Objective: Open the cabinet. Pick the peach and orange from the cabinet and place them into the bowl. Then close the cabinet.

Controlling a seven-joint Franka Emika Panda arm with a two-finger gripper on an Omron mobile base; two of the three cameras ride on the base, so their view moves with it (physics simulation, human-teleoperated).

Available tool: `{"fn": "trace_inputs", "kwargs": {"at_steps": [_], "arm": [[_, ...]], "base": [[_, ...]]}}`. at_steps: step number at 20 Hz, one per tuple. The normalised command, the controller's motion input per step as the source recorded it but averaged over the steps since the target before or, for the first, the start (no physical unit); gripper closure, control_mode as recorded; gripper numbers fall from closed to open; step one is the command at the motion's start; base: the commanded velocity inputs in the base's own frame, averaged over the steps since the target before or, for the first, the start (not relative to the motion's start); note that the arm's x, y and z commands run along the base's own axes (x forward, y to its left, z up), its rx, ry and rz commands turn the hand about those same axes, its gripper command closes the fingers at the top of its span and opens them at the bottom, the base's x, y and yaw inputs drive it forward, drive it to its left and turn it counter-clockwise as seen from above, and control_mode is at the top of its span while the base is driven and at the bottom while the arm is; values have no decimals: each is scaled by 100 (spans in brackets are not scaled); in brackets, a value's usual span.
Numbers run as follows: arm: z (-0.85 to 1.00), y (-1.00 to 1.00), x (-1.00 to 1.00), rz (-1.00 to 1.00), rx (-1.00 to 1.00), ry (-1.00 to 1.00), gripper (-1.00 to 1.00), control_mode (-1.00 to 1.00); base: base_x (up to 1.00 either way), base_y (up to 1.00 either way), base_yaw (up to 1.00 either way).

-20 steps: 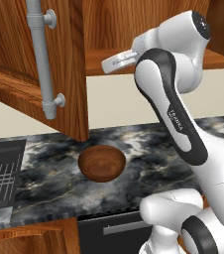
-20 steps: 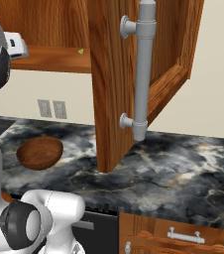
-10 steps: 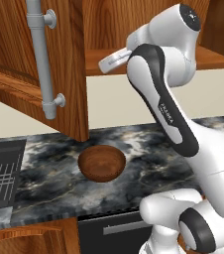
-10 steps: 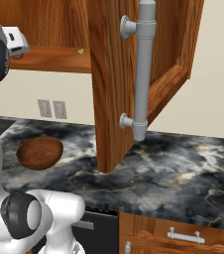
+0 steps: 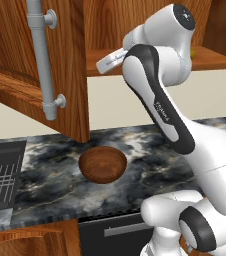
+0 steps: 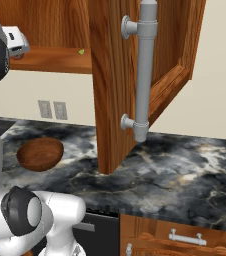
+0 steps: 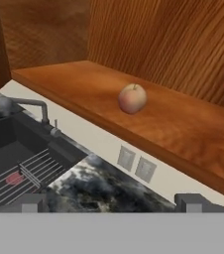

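The two-finger gripper (image 7: 109, 202) is raised to the level of the open shelf of the large reddish-brown wooden cabinet (image 7: 183, 124), its jaws spread wide with nothing between them. Ahead of the jaws and a little above them, near the middle of the gap, the small reddish-pink round peach (image 7: 132, 98) sits on the shelf board, well apart from the fingertips (image 7: 190, 202). Both panelled doors stand open, each long grey metal bar handle (image 5: 42, 60) facing outward. The small yellow-green orange (image 6: 81, 51) shows as a speck on the shelf, off to the side of the hand. Far below the jaws, the round dark-brown glossy wooden bowl (image 5: 103, 164) rests on the dark marbled stone counter (image 5: 55, 175), beside a dark sink with a wire rack (image 7: 20, 168).
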Motion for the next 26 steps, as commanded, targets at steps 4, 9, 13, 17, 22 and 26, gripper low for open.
{"fn": "trace_inputs", "kwargs": {"at_steps": [4,9,13,17,22,26], "arm": [[0,4,8,0,0,0,-100,-100],[0,16,16,-2,0,0,-100,-100],[0,11,12,-4,0,0,-100,-100],[0,10,11,-6,0,0,-100,-100],[0,7,17,-6,0,0,-100,-100],[0,4,24,-5,0,0,-100,-100]], "base": [[0,0,0],[0,0,0],[0,0,0],[0,0,0],[0,0,0],[0,0,0]]}}
